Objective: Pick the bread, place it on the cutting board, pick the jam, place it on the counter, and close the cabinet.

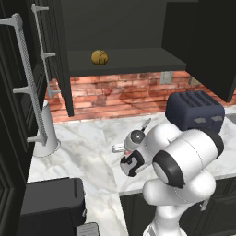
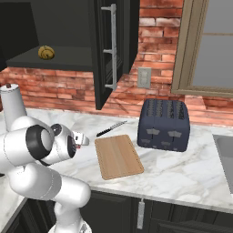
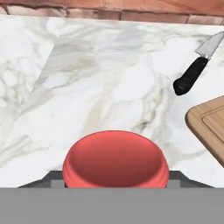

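The bread [image 1: 99,57] [image 2: 46,52], a round golden bun, rests on the shelf of the open black cabinet [image 1: 120,60] [image 2: 107,50]. My gripper [image 3: 114,178] [image 1: 118,149] [image 2: 83,139] is shut on the red jam [image 3: 115,158], held low over the marble counter [image 3: 109,78] [image 1: 83,156] [image 2: 182,168]. A sliver of the jar's red [image 2: 85,140] shows at the fingertips. The wooden cutting board [image 2: 118,156] [image 3: 210,124] lies flat to the right of the gripper, with nothing on it.
A black-handled knife [image 3: 192,72] [image 2: 111,129] lies just behind the board. A dark toaster [image 1: 194,109] [image 2: 164,124] stands right of it. A white cylinder [image 1: 46,133] [image 2: 11,102] stands at the counter's left. Both cabinet doors hang open, with silver handles [image 1: 27,78] [image 2: 112,45]. A sink [image 2: 225,150] sits far right.
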Motion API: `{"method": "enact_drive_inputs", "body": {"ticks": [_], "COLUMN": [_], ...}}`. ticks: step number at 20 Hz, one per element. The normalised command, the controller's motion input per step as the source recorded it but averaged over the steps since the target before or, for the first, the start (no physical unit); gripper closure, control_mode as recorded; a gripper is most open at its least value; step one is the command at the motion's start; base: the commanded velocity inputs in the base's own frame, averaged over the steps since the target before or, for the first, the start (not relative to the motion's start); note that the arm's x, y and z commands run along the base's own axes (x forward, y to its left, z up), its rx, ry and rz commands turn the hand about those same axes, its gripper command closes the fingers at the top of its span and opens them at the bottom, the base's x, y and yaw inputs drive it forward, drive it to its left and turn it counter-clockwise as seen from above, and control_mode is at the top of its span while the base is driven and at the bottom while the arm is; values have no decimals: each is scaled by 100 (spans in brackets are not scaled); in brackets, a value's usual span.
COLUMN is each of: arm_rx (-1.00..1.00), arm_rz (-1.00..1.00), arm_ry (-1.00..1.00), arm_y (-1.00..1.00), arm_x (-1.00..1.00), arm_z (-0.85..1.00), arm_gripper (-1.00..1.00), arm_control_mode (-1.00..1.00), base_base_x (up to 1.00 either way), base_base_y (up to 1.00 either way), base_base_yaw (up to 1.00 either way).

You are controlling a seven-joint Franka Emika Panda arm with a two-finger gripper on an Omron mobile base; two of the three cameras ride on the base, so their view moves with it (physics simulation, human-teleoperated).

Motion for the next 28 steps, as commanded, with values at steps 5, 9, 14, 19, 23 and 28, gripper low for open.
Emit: {"method": "enact_drive_inputs", "body": {"ticks": [5, 9, 14, 19, 23, 28], "arm_rx": [0, -2, -2, -1, 0, 0], "arm_rz": [0, 0, 0, 0, 0, 0], "arm_ry": [0, -3, -8, -10, -3, 0], "arm_y": [0, 0, 0, 0, 0, 0], "arm_x": [0, 0, 0, 0, 0, 0], "arm_z": [0, -17, -14, -15, -7, 0], "arm_gripper": [100, 100, 100, 100, 100, 100], "arm_control_mode": [-100, -100, -100, -100, -100, -100], "base_base_x": [0, 0, 0, 0, 0, 0], "base_base_y": [0, 0, 0, 0, 0, 0], "base_base_yaw": [0, 0, 0, 0, 0, 0]}}
